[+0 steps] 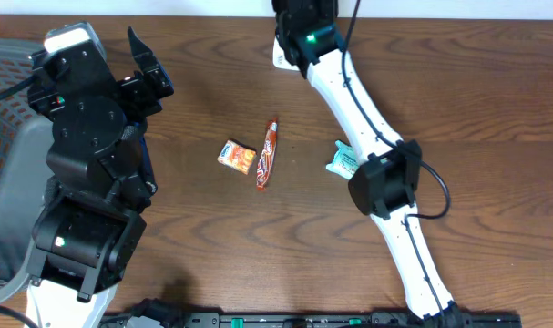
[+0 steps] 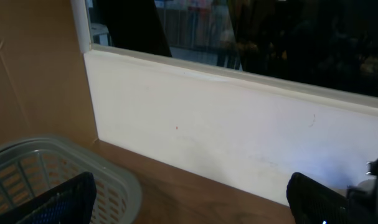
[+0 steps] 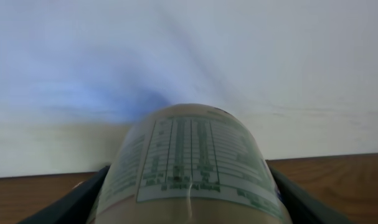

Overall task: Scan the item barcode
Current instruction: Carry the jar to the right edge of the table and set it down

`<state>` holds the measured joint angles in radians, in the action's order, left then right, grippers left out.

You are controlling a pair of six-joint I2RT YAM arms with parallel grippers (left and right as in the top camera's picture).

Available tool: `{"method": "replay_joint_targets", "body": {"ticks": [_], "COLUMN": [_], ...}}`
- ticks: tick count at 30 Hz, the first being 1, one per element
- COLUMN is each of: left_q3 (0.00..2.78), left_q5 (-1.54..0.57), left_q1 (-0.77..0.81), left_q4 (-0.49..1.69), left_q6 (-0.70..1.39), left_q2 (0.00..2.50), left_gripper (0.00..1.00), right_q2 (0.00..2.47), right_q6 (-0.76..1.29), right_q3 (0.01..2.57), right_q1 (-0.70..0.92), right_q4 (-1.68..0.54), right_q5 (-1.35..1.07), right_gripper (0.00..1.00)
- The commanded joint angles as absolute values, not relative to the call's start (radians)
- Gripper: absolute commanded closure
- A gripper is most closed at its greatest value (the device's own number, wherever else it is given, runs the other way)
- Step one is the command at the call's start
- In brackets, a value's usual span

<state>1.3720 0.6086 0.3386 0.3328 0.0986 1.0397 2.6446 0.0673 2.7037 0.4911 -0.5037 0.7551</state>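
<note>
In the right wrist view my right gripper is shut on the item, a rounded pale packet with a green printed table facing the camera. No barcode shows on that face. A dark finger shows on either side of it. It is held up in front of a white wall. Overhead, the right arm reaches to the table's far edge and its jaws are cut off by the top of the frame. My left gripper is open at the far left with nothing between its fingers.
An orange packet, a red wrapped bar and a teal packet lie mid-table. A grey mesh basket sits at the left edge, also the basket below the left wrist. The right arm's elbow hangs over the teal packet.
</note>
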Motion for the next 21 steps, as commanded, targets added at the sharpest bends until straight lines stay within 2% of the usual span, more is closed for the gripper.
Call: {"method": "replay_joint_targets", "body": {"ticks": [1,11,21], "left_q3": [1.378,1.378,1.378], "left_q5": [0.622,0.622,0.622], "left_q1": [0.336,0.336,0.336], "left_q4": [0.327,0.328,0.328], "left_q6": [0.078,0.078,0.078], "left_q2": [1.038,1.039,1.059], "left_gripper": [0.02,0.02,0.02], "right_q2": [2.687,2.796,2.817], "right_q6": [0.002,-0.069,-0.115], "right_q3": [2.717,2.717,2.701], "right_q1": [0.508,0.534,0.547], "right_q4": [-0.464,-0.336,-0.287], "right_q5": [0.829,0.83,0.843], "right_gripper": [0.52,0.49,0.5]}}
